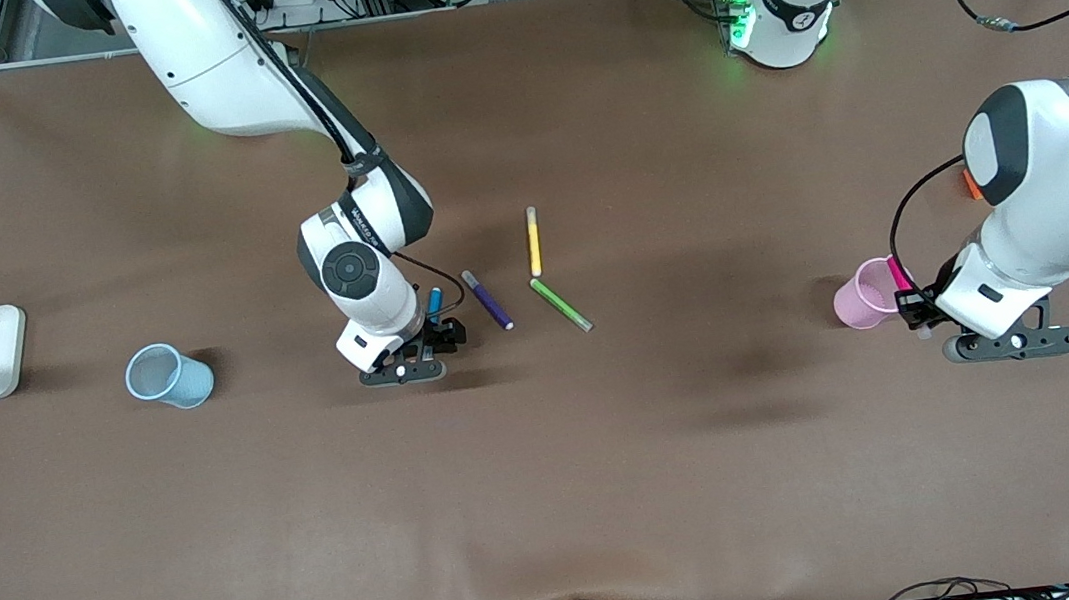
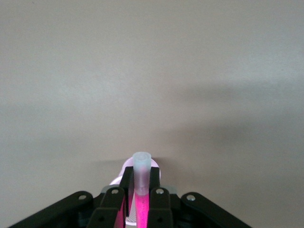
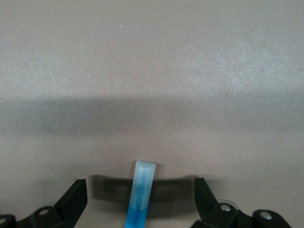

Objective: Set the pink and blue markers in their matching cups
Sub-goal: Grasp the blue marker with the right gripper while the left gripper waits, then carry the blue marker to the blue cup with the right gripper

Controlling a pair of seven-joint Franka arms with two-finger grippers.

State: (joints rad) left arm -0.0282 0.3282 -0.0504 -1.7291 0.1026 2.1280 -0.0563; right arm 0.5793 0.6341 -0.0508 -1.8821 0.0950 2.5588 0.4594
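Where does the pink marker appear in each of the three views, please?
Front view: pink marker shut in the left gripper, beside the pink cup.
Left wrist view: between the fingers, its pale end pointing out.
Right wrist view: not in it.
Shared landmark: the pink cup.

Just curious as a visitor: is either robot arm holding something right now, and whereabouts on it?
The left end effector grips the pink marker just below its pale cap. The right end effector is open around the blue marker, holding nothing.
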